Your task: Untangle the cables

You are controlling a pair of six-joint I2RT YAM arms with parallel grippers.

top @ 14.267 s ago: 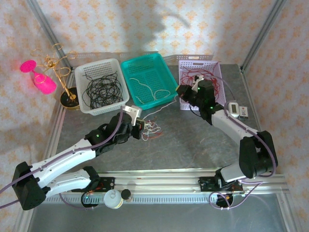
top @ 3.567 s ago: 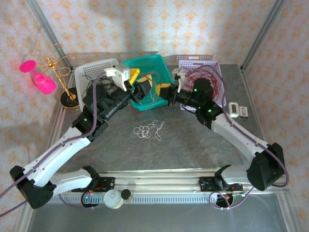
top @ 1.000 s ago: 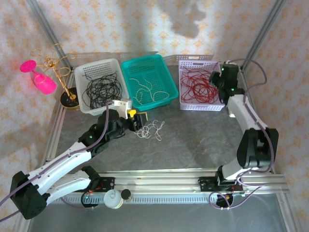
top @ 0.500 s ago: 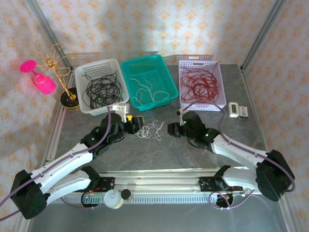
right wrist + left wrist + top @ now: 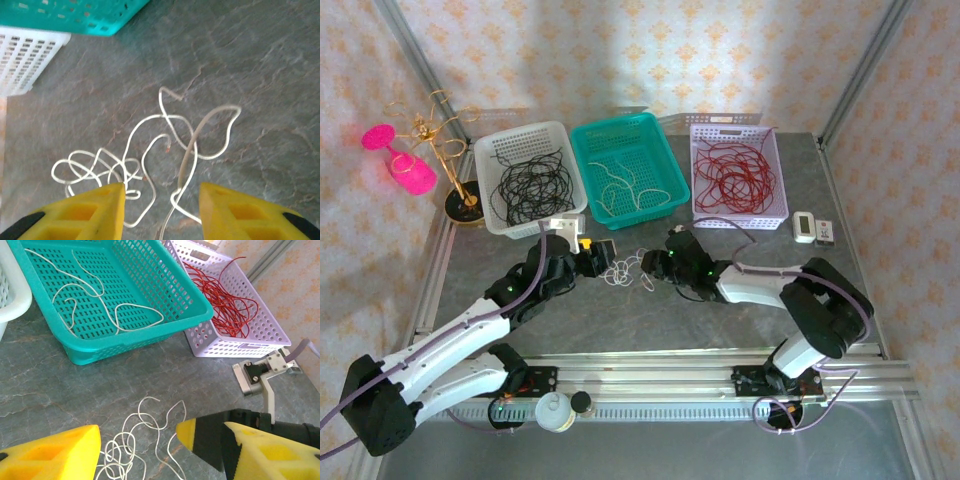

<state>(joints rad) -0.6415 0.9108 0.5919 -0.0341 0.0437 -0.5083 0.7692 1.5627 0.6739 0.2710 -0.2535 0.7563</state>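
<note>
We have one loose tangle of white cable [image 5: 626, 270] lying on the grey table [image 5: 720, 325], in the middle, just near of the teal basket [image 5: 645, 211]. Both arms have their heads turned to it, one from each side, the right one low and the left one higher up.

The left gripper [image 5: 137, 450] stands to the left of the tangle with its yellow fingers spread wide. Its wrist view shows the loops on the table in the gap between them, with nothing pinched. The right gripper [image 5: 161, 207] stands to the right, also spread, straddling the strand that curls out on that side. It pinches nothing either.

We judge this two-sided placing deliberate: with one pincer on each side of the knot, the loops can be drawn apart rather than dragged along as a lump.

The sorting at the far side explains the rest. The white basket [image 5: 535, 228] on the left holds black cables [image 5: 530, 185]. The teal one holds a few white strands [image 5: 620, 190]. The lilac basket [image 5: 740, 220] on the right holds red cables [image 5: 735, 175]. So we take it that the work is far along, and that this white tangle belongs in the teal basket once freed.

The wire is thin and springy, so a closing pinch may slip off it or catch two loops at once.
</note>
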